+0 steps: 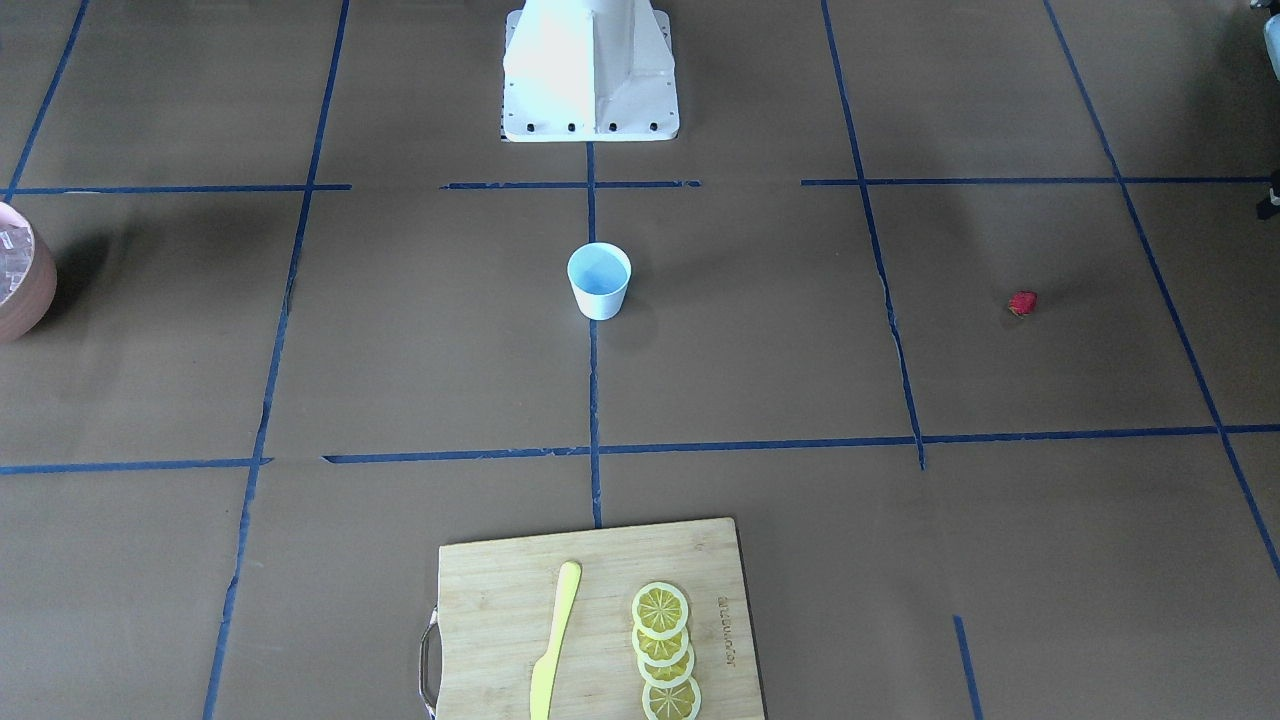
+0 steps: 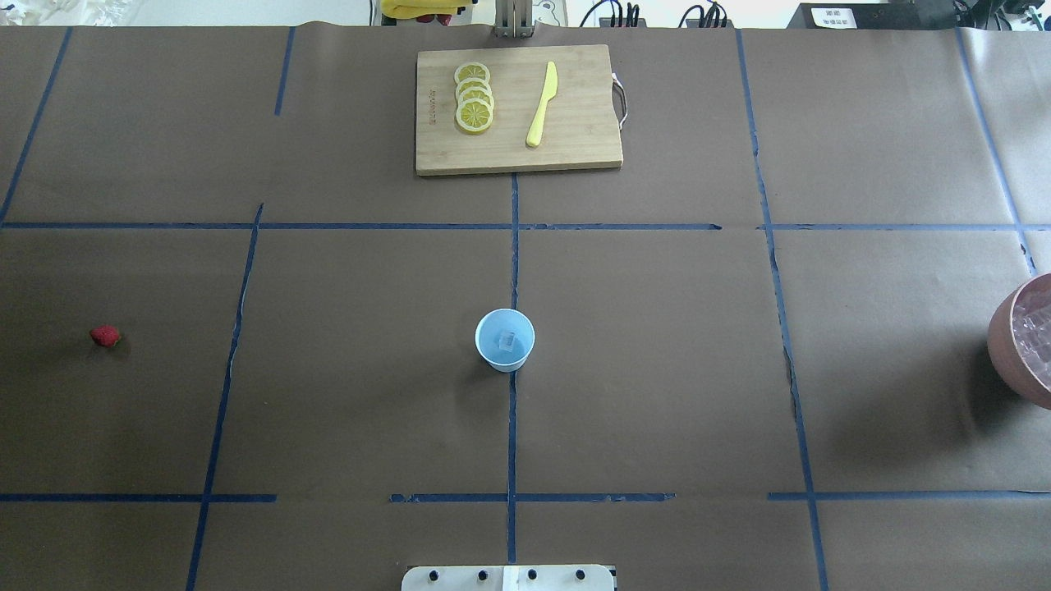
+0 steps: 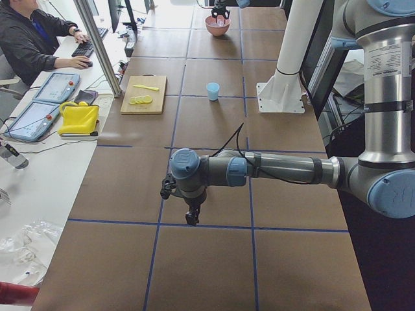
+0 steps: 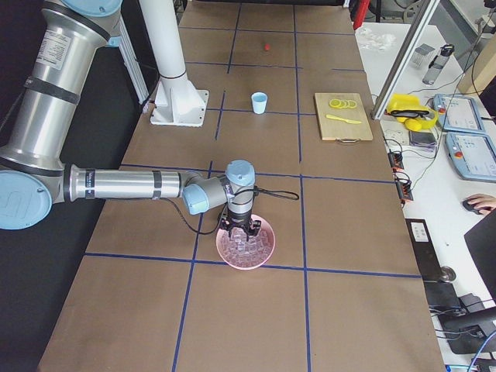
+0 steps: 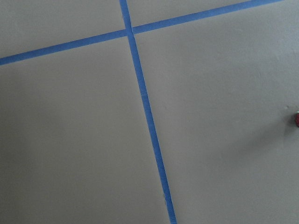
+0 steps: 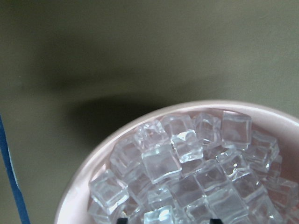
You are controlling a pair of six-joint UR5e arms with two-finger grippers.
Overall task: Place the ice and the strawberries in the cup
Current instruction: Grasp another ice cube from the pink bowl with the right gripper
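You can see the right gripper [image 4: 246, 232] with fingers spread above the ice [image 6: 187, 172] in the pink bowl [image 6: 88, 172], the left gripper [image 3: 192, 219] empty but impossible to judge as open or closed, 1 cube inside the cup [image 2: 505, 340] mid-desk [image 2: 657, 369], and the strawberry [image 2: 105, 335] well apart on the robot's left

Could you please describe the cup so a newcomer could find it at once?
From the white robot base, follow the central blue tape line towards the cutting board; the cup stands on it, between the two. It is small, pale blue outside and inside, unlike the wide pinkish bowl heaped with ice.
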